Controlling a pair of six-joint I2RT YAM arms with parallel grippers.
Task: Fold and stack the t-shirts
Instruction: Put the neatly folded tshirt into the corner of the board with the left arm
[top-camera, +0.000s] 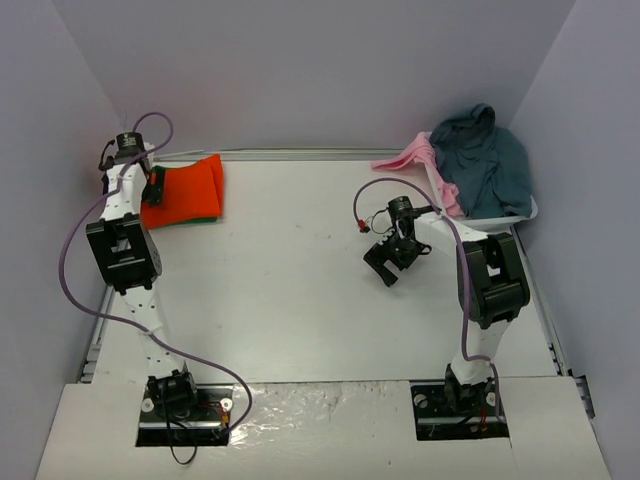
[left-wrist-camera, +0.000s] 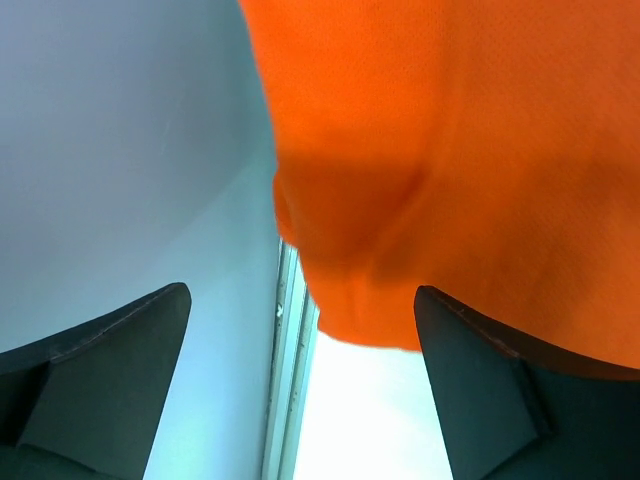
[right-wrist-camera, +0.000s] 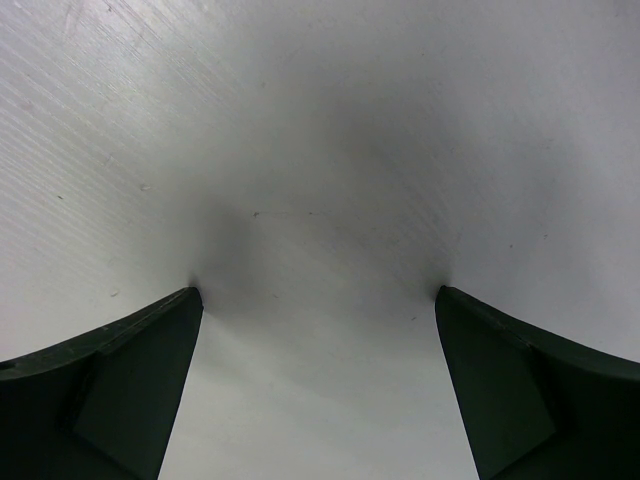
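The bright orange t-shirt (top-camera: 185, 190) lies folded at the table's far left. A thin edge of the green t-shirt (top-camera: 205, 221) shows under it. My left gripper (top-camera: 154, 186) sits at the stack's left edge. In the left wrist view my left gripper (left-wrist-camera: 302, 291) is open, the orange t-shirt (left-wrist-camera: 450, 150) bulges just past the fingertips, and nothing is pinched between them. My right gripper (top-camera: 386, 266) rests on the middle right of the table. In the right wrist view my right gripper (right-wrist-camera: 318, 291) is open over the bare table.
A white basket (top-camera: 500, 216) at the back right holds a teal garment (top-camera: 490, 160) and a pink one (top-camera: 415, 157). A metal rail (left-wrist-camera: 285, 380) runs along the table's left edge beside the wall. Grey walls close in the left, back and right sides.
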